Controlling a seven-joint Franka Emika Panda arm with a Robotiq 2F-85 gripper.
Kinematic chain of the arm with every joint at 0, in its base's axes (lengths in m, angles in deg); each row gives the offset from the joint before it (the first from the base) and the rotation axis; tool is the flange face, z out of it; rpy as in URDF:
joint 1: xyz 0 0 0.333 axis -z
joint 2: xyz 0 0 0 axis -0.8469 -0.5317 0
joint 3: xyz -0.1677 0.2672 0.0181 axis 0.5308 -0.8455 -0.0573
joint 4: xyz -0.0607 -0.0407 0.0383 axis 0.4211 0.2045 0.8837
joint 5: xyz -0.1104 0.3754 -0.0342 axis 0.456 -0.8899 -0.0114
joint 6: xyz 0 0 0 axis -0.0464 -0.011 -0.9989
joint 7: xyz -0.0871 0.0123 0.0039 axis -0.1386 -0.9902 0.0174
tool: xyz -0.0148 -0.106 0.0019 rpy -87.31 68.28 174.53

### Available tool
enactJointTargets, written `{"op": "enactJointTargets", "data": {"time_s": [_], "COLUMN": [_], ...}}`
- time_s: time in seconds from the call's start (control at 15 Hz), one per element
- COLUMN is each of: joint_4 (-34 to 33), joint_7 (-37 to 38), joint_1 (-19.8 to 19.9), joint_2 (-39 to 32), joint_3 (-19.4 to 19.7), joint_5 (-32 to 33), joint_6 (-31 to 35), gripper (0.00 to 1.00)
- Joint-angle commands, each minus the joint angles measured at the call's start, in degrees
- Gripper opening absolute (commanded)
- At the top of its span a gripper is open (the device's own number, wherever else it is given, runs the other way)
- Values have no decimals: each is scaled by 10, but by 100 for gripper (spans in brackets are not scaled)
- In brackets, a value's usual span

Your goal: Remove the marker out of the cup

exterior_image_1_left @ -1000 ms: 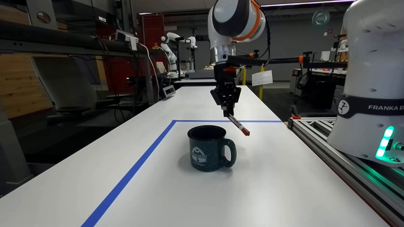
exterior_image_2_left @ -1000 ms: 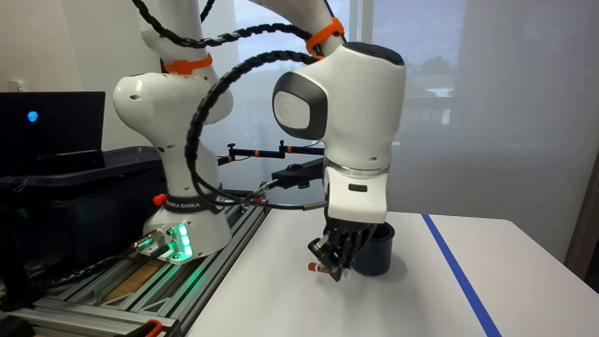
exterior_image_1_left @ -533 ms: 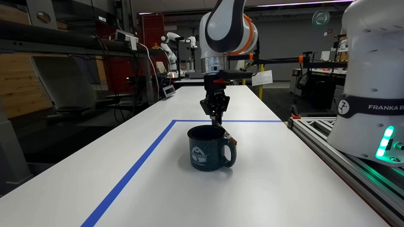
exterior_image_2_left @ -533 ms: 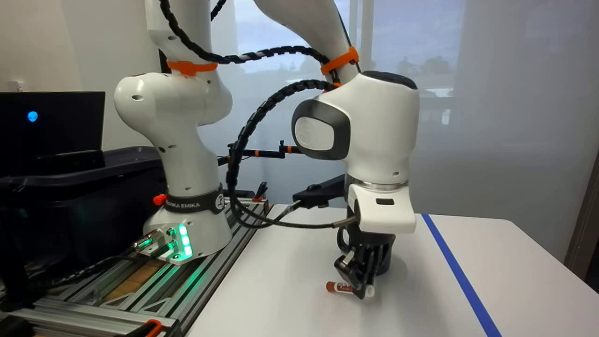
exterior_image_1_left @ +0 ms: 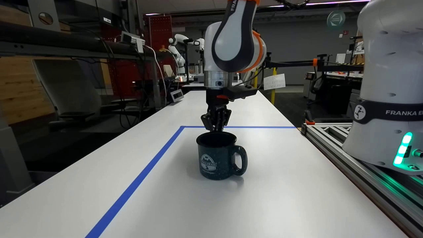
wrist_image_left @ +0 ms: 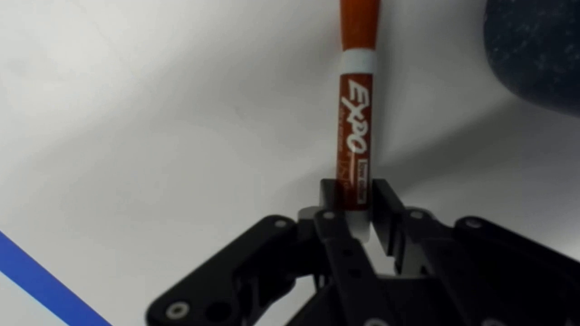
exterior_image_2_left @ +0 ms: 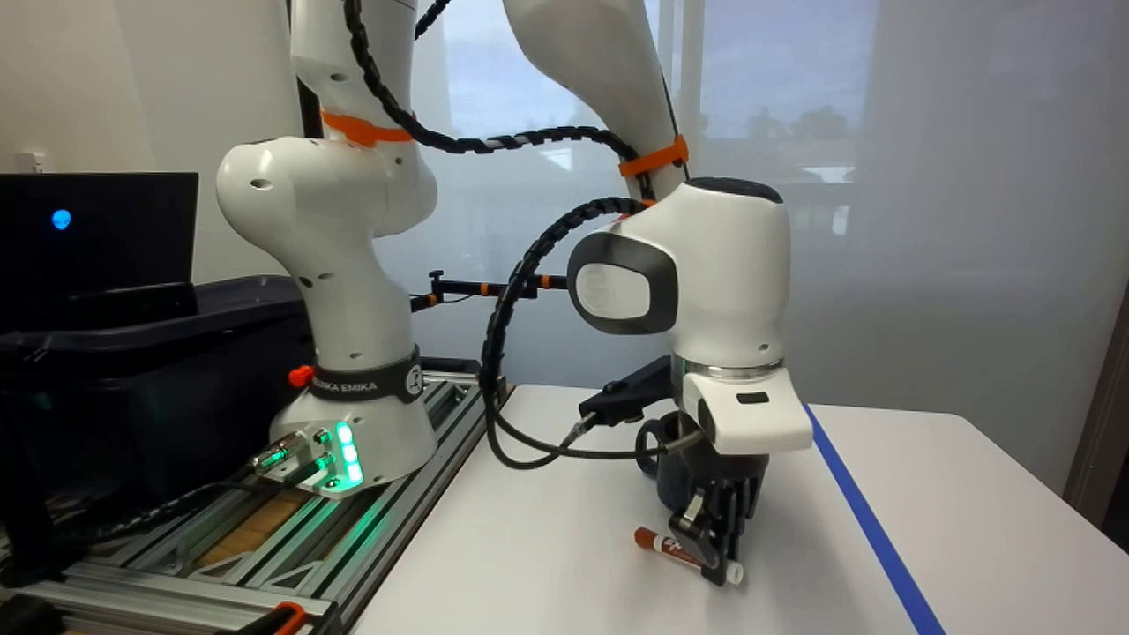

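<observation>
The dark teal cup (exterior_image_1_left: pixel 214 158) stands upright on the white table, its handle to the right in an exterior view. In an exterior view it is partly hidden behind my gripper (exterior_image_2_left: pixel 716 564); its handle (exterior_image_2_left: pixel 647 448) shows. Part of the cup (wrist_image_left: pixel 539 50) shows top right in the wrist view. My gripper (wrist_image_left: pixel 354 194) is shut on the marker (wrist_image_left: pixel 356 117) near its whitish end, with the orange-brown end pointing away. The marker (exterior_image_2_left: pixel 672 549) is outside the cup, beside it, low at the table; I cannot tell whether it touches. The cup hides it in an exterior view.
Blue tape (exterior_image_1_left: pixel 142 178) runs along the white table (exterior_image_1_left: pixel 281 198). The robot base (exterior_image_1_left: pixel 390 138) stands on a metal rail frame (exterior_image_1_left: pixel 350 172) along one table edge. A small grey device (exterior_image_1_left: pixel 177 96) sits at the far edge. A black tote (exterior_image_2_left: pixel 150 423) stands beside the base.
My gripper has moved down with the marker, leftward behind the cup in an exterior view and rightward in an exterior view. The marker has stayed in the jaws. The cup has not moved.
</observation>
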Motion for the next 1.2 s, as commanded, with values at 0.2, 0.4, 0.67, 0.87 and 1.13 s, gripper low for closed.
{"op": "enactJointTargets", "data": {"time_s": [0.2, 0.4, 0.67, 0.87, 1.13], "joint_4": [21, 44, 61, 53, 36], "joint_7": [-27, -24, -6, -60, -39], "joint_1": [-10, -47, -59, -71, -68], "joint_2": [59, 130, 225, 282, 281], "joint_3": [-24, 3, -5, -31, -42], "joint_5": [6, 69, 218, 175, 160], "joint_6": [48, 20, -80, -215, -241], "gripper": [76, 99, 100, 100, 100]}}
